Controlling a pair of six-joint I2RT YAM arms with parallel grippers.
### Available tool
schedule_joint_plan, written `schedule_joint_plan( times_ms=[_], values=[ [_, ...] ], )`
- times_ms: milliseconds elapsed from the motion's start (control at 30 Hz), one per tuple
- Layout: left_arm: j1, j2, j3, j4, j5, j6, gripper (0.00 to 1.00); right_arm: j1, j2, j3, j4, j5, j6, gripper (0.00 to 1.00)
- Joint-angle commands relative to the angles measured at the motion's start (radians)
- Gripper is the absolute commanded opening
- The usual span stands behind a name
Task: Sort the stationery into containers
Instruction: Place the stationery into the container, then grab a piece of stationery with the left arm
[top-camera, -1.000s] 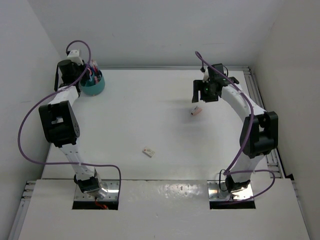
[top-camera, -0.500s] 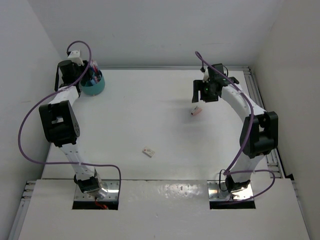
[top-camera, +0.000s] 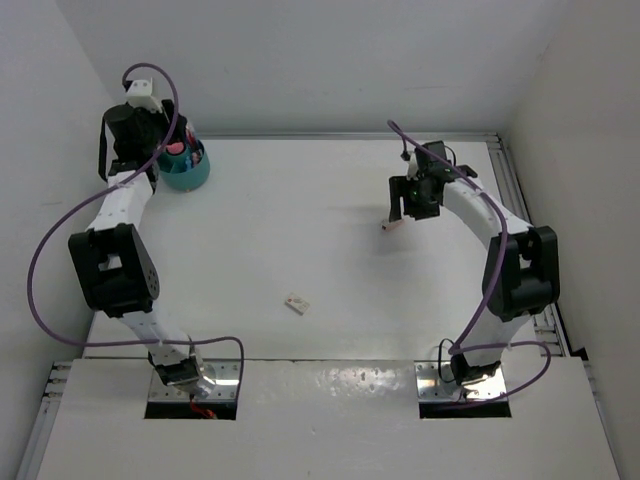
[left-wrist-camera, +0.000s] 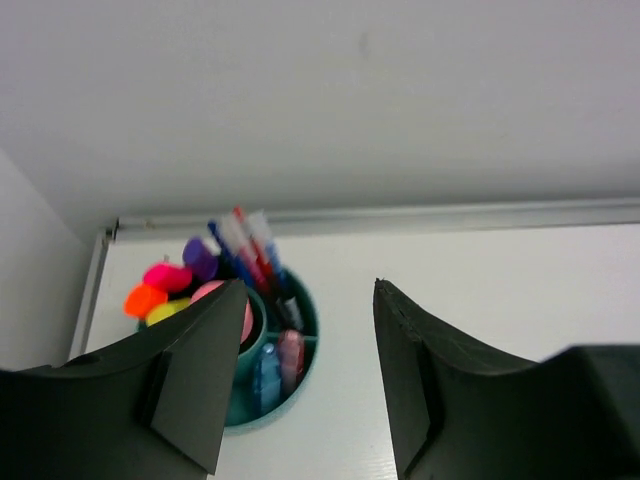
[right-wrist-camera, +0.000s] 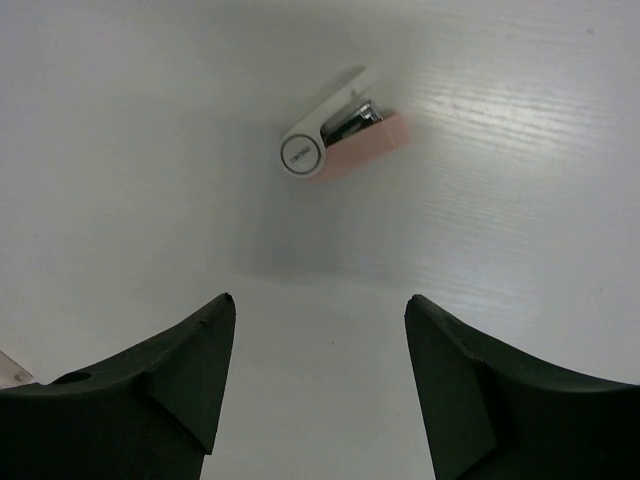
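A round teal cup (top-camera: 188, 170) stands at the table's far left corner, divided into compartments and holding highlighters with pink, orange, yellow and purple ends, red and blue pens and erasers (left-wrist-camera: 268, 345). My left gripper (left-wrist-camera: 310, 290) is open and empty, raised just beside and above the cup. A small pink and white stationery piece (right-wrist-camera: 342, 138) lies flat on the table (top-camera: 392, 224). My right gripper (right-wrist-camera: 318, 305) is open and empty, hovering above the table just short of it. A small white eraser-like item (top-camera: 296, 303) lies near the table's middle front.
The white walls close in at the back and both sides. A metal rail (left-wrist-camera: 400, 217) runs along the far table edge behind the cup. A rail (top-camera: 520, 200) also lines the right edge.
My left gripper has lifted and swung back from the cup toward the far left corner. My right gripper has moved down toward the pink and white piece.
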Motion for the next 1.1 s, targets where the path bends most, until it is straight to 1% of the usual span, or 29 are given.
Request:
schedule_joint_plan(
  times_ms=[0,167,267,300,400,433,467,500,567,600,633,667,700,733,767,800,833,867,900,933,967,1000,1033,1067],
  values=[
    [-0.022,-0.142,-0.009,0.021,0.063,-0.008,0.6,-0.002,-0.062,-0.044,0.004,0.059,0.002,0.68],
    [-0.028,-0.225,-0.083,0.009,0.064,-0.032,0.61,0.002,-0.037,-0.069,0.013,0.068,0.048,0.73],
    [-0.033,-0.248,-0.118,-0.013,0.092,-0.031,0.61,0.006,0.003,-0.017,0.025,0.005,-0.032,0.74],
    [-0.03,-0.252,-0.123,-0.031,0.109,-0.026,0.62,0.009,0.03,-0.008,0.027,-0.002,-0.084,0.73],
    [-0.027,-0.262,-0.139,-0.056,0.199,-0.009,0.62,0.008,0.092,0.038,0.024,0.0,-0.187,0.73],
    [-0.025,-0.268,-0.15,-0.059,0.246,-0.006,0.62,0.003,0.102,0.046,0.027,-0.003,-0.213,0.72],
    [-0.025,-0.268,-0.152,-0.071,0.271,0.0,0.61,0.002,0.112,0.057,0.036,-0.01,-0.266,0.71],
    [-0.024,-0.273,-0.155,-0.076,0.296,0.005,0.61,-0.003,0.127,0.06,0.039,-0.012,-0.282,0.7],
    [-0.013,-0.281,-0.175,-0.083,0.426,0.018,0.58,-0.008,0.132,0.071,0.035,-0.063,-0.322,0.66],
    [-0.016,-0.284,-0.179,-0.102,0.484,0.065,0.57,-0.009,0.124,0.069,0.036,-0.079,-0.332,0.65],
    [-0.018,-0.29,-0.181,-0.135,0.583,0.107,0.57,-0.006,0.118,0.059,0.038,-0.097,-0.342,0.64],
    [-0.022,-0.296,-0.181,-0.221,0.64,0.256,0.56,-0.005,0.11,0.051,0.038,-0.142,-0.365,0.63],
    [-0.025,-0.305,-0.178,-0.334,0.752,0.356,0.57,0.0,0.097,0.045,0.035,-0.156,-0.375,0.63],
    [-0.045,-0.307,-0.149,-0.569,0.794,0.473,0.57,0.003,0.092,0.031,0.033,-0.162,-0.379,0.62],
    [-0.06,-0.305,-0.121,-0.728,0.819,0.796,0.57,0.008,0.089,0.025,0.03,-0.161,-0.379,0.62],
    [-0.083,-0.286,-0.088,-0.913,0.808,1.007,0.57,0.014,0.084,0.02,0.024,-0.161,-0.374,0.62],
    [-0.146,-0.269,-0.04,-1.261,0.781,1.204,0.57,0.014,0.087,0.02,0.015,-0.159,-0.366,0.62],
    [-0.186,-0.255,-0.035,-1.394,0.74,1.547,0.58,0.011,0.087,0.022,0.006,-0.157,-0.354,0.62],
    [-0.223,-0.229,-0.04,-1.503,0.66,1.672,0.59,0.009,0.087,0.023,0.001,-0.148,-0.346,0.62],
    [-0.266,-0.227,-0.064,-1.543,0.623,1.692,0.6,0.006,0.086,0.025,-0.001,-0.148,-0.337,0.62],
    [-0.324,-0.233,-0.13,-1.542,0.601,1.716,0.6,0.002,0.087,0.023,-0.002,-0.147,-0.32,0.62],
    [-0.346,-0.251,-0.168,-1.541,0.592,1.747,0.6,-0.005,0.083,0.026,-0.002,-0.144,-0.313,0.62],
    [-0.395,-0.259,-0.201,-1.516,0.589,1.765,0.6,-0.008,0.08,0.028,-0.004,-0.141,-0.305,0.62],
    [-0.421,-0.265,-0.245,-1.492,0.587,1.746,0.61,-0.015,0.075,0.028,-0.005,-0.139,-0.293,0.62]
  ],
)
